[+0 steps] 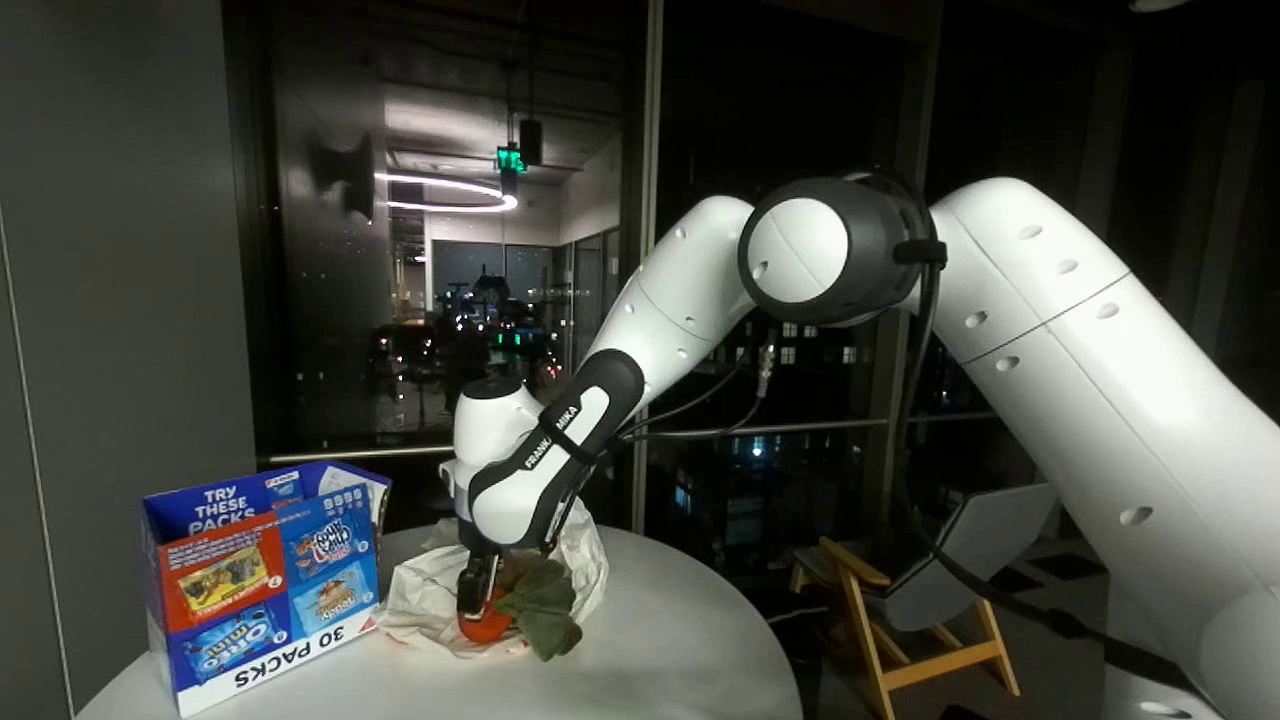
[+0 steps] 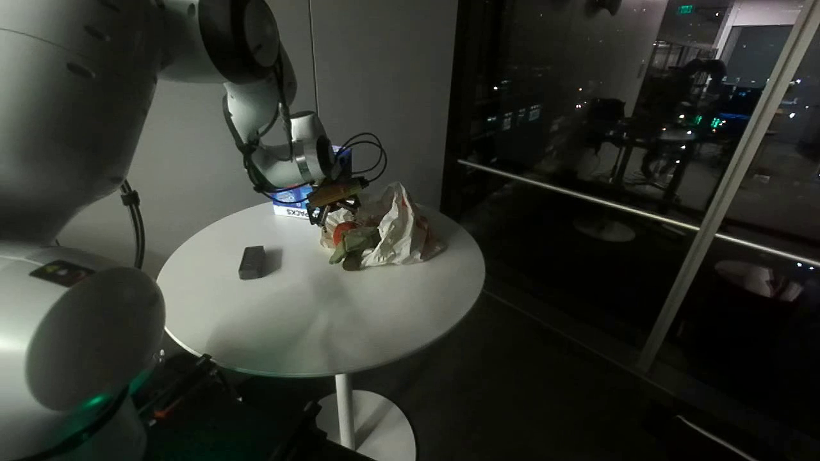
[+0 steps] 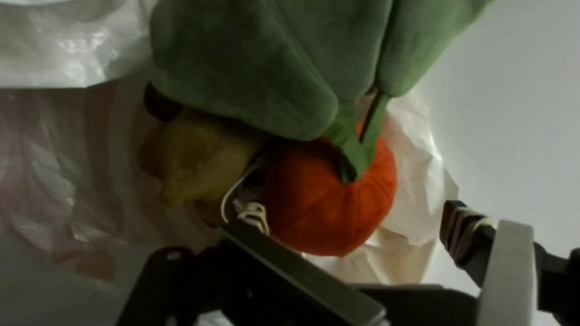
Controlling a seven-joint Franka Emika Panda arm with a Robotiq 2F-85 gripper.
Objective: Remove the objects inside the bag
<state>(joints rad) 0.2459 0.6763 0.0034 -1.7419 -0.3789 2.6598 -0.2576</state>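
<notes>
The white plastic bag (image 1: pixel 590 560) lies crumpled on the table in both exterior views (image 2: pixel 400 230). An orange-red round plush (image 3: pixel 331 213) with a green stem sits at its mouth, also seen in both exterior views (image 1: pixel 485 628) (image 2: pixel 344 230). Large grey-green soft leaves (image 3: pixel 253 68) spread above it and hang out of the bag (image 1: pixel 545 605). A tan-brown plush thing (image 3: pixel 204 154) lies beside the orange one, partly under the leaves. My gripper (image 3: pixel 362 226) is open. One finger is close beside the orange plush; the other is apart from it, over the bag's edge. The bag's depth is hidden.
A blue and red snack box (image 1: pixel 270 590) stands on the round white table (image 1: pixel 700 650), close to the bag and gripper. A small dark grey block (image 2: pixel 252 262) lies on the table nearer the robot base. A window wall with a rail (image 2: pixel 576 195) is behind.
</notes>
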